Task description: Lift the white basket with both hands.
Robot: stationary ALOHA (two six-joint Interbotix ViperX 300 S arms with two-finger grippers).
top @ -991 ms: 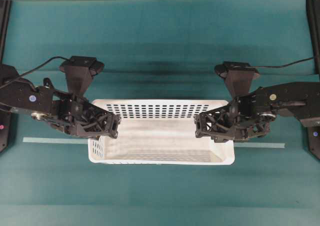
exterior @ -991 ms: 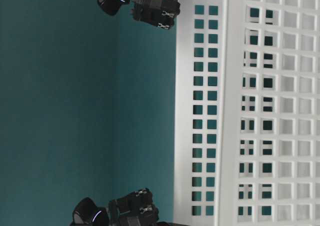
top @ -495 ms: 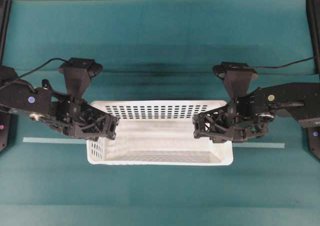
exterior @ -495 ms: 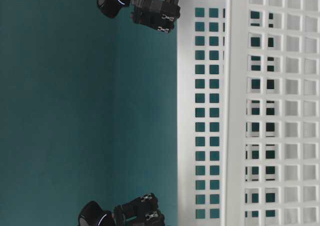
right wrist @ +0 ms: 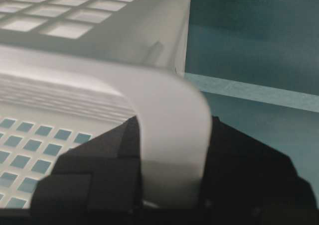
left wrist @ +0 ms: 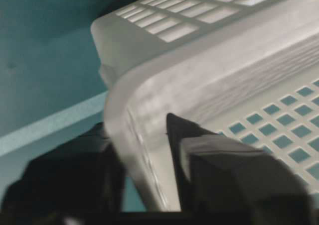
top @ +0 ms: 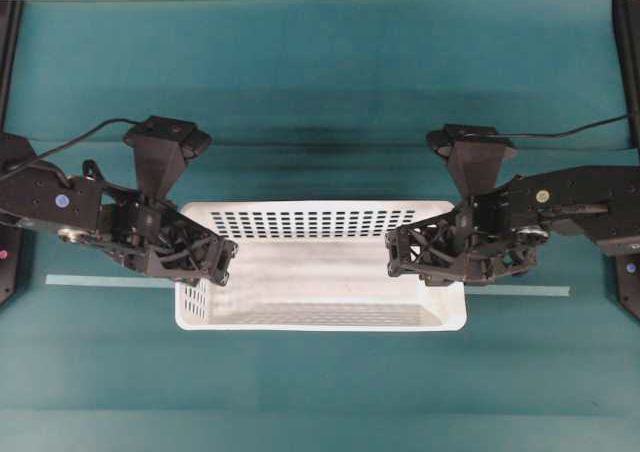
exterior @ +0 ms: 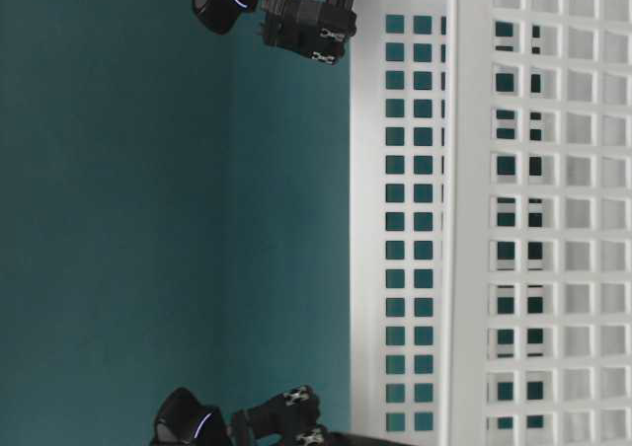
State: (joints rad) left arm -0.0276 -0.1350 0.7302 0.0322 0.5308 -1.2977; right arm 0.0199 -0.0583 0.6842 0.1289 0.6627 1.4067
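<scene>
The white basket (top: 320,222) sits mid-table in the overhead view, with one black gripper at each short end. My left gripper (top: 222,262) straddles the basket's left rim (left wrist: 149,85). One finger (left wrist: 209,165) is inside and the other outside, and teal shows between the outer finger and the wall, so the jaws stand open and loose around the rim. My right gripper (top: 396,252) is shut on the right rim (right wrist: 169,100), which both fingers press from either side. The table-level view is turned on its side and shows the perforated wall (exterior: 464,219).
A pale tape strip (top: 100,280) runs across the teal table behind the basket's ends. Black frame posts stand at the far left (top: 8,92) and far right (top: 628,92) edges. Cables trail from both camera mounts.
The left jaws have spread apart from the rim they were clamping, and the left arm has shifted slightly. The basket has sunk and drifted a little left. The right grip is unchanged.
</scene>
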